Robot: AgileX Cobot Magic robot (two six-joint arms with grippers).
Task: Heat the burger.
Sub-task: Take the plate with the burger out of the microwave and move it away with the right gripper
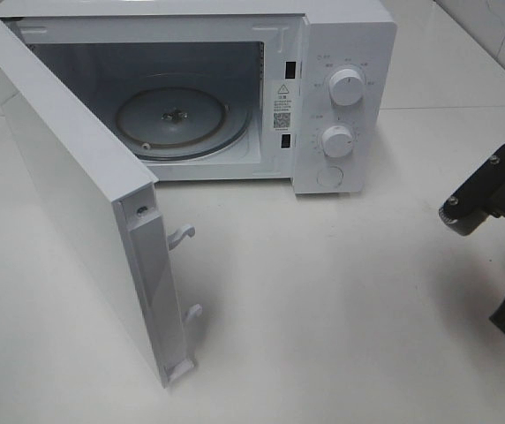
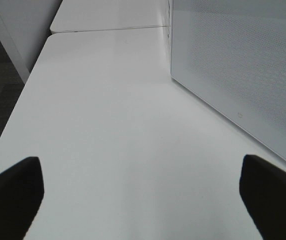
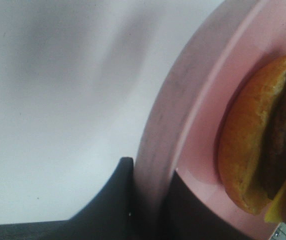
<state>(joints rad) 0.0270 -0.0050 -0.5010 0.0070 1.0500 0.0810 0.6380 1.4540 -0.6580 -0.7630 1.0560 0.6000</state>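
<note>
Nearest the right wrist camera, the right gripper point(image 3: 150, 200) is pinched narrow on the rim of the flat round pink plate point(image 3: 183, 115), one dark finger each side. On it, at the right edge of that view, sits the tall burger point(image 3: 253, 140) with its golden-brown bun and dark patty. A rim-only hold could let the plate tip, sliding the burger off. The white microwave oven point(image 1: 341, 53) stands at the top of the exterior view, its door point(image 1: 67, 185) swung open toward lower left; carrying the plate in could clip it. The right arm point(image 1: 491, 194) hangs at the right edge. The left gripper point(image 2: 143, 200) spreads wide and empty over the white desk point(image 2: 108, 125).
</note>
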